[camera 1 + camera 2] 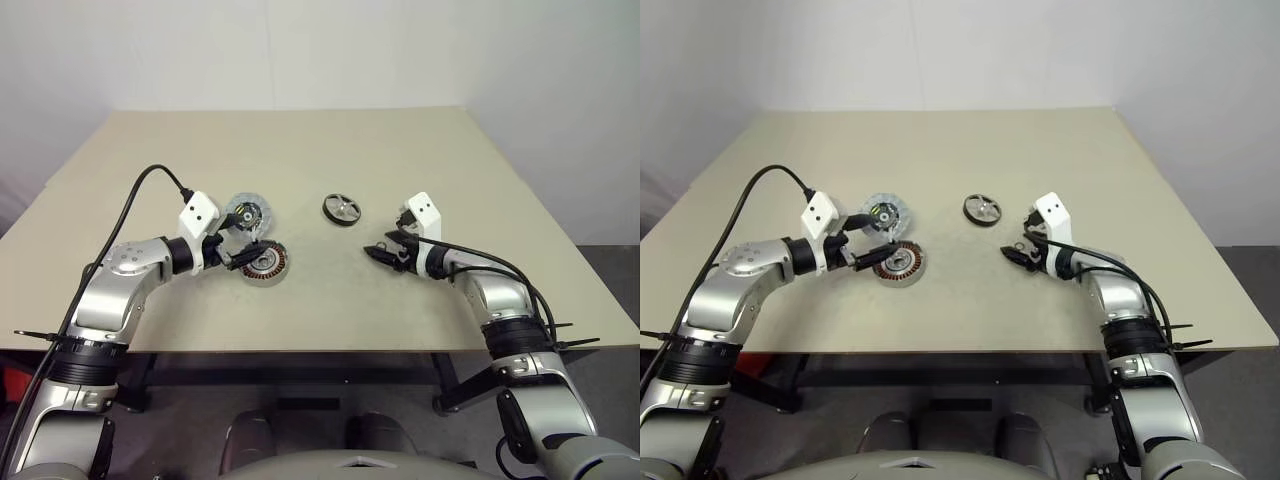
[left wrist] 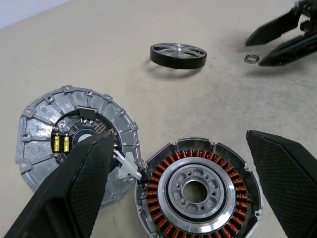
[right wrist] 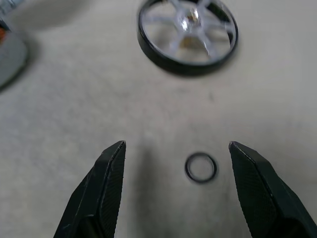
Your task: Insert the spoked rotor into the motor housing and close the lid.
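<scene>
motor housing (image 2: 198,191), lid (image 2: 74,141), spoked rotor (image 2: 178,55)

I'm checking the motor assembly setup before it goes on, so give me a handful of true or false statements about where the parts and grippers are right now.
1. The spoked rotor already sits inside the motor housing. False: it lies apart on the table.
2. The lid lies beside the housing. True.
3. The right gripper holds the rotor. False: it is open and empty.
4. A small dark ring lies on the table between the right gripper's fingers. True.
5. The left gripper is open above the table. True.
</scene>
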### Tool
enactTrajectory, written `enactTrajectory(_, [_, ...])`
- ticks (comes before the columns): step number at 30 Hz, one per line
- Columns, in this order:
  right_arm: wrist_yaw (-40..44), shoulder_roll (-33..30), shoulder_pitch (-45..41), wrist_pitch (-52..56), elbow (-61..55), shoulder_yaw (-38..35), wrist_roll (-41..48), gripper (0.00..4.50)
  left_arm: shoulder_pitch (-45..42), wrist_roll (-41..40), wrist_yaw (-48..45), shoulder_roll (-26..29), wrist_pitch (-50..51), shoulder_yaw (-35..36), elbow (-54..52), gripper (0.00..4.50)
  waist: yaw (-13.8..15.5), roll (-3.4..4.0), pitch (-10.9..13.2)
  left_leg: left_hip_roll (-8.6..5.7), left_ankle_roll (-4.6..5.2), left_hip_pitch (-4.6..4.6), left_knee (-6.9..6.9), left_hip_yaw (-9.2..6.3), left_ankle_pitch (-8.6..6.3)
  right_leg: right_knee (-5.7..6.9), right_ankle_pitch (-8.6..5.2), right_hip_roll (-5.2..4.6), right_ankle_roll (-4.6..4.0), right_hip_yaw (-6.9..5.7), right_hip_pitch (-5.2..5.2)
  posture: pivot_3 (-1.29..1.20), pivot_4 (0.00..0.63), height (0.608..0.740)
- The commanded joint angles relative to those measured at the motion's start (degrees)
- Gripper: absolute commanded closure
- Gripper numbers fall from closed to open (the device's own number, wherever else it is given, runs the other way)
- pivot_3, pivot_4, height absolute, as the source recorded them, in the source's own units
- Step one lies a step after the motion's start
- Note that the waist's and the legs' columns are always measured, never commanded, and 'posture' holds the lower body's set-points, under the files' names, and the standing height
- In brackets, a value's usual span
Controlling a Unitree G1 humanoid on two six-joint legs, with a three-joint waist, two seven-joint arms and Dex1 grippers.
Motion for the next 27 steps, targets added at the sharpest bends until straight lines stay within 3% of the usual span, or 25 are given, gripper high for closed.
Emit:
enactTrajectory(1, [0.0,-0.2,-2.4,-1.9,1.2,-0.3,-0.2,0.78,-0.2,0.0,0.2,1.0,-0.7,1.5,-2.2,0.00,0.0,0.00,0.0,0.00,0.00,0.00,0.00,0.00,0.00,0.00,0.00,0.00,0.00,0.00,0.00,0.00,0.000,0.740])
enactTrajectory(10, [-0.3,-0.4,-2.7,-3.3,4.7,-0.4,-0.4,0.78,0.2,0.1,0.7,1.3,-0.7,1.7,-2.6,0.00,0.0,-0.01,0.0,0.00,0.00,0.04,0.01,0.00,0.00,0.01,0.00,0.00,0.00,0.00,0.05,0.00,0.000,0.740])
enactTrajectory(13, [-0.7,-0.5,-2.5,-4.0,5.4,-0.4,-0.7,1.33,0.1,0.1,0.7,1.4,-0.9,1.7,-2.5,0.00,0.0,-0.02,0.0,0.00,0.00,0.08,0.02,0.00,0.00,0.01,0.00,-0.01,0.00,0.00,0.10,0.00,0.000,0.740])
enactTrajectory(17, [0.4,-1.5,-1.7,-7.0,5.2,0.9,-2.0,2.70,-0.1,0.2,0.8,1.6,-1.0,1.8,-2.4,0.00,0.0,-0.02,0.0,0.00,0.00,0.07,0.02,0.00,0.00,0.00,0.00,0.00,0.00,-0.01,0.10,0.00,0.000,0.740])
enactTrajectory(27, [1.4,-2.7,-2.4,-11.7,6.7,1.9,-4.5,2.70,-0.4,0.2,0.8,2.0,-1.2,2.0,-1.8,0.00,0.0,-0.02,0.0,0.00,0.01,0.06,0.02,0.00,0.00,0.00,0.00,0.00,0.00,-0.01,0.10,0.00,0.000,0.740])
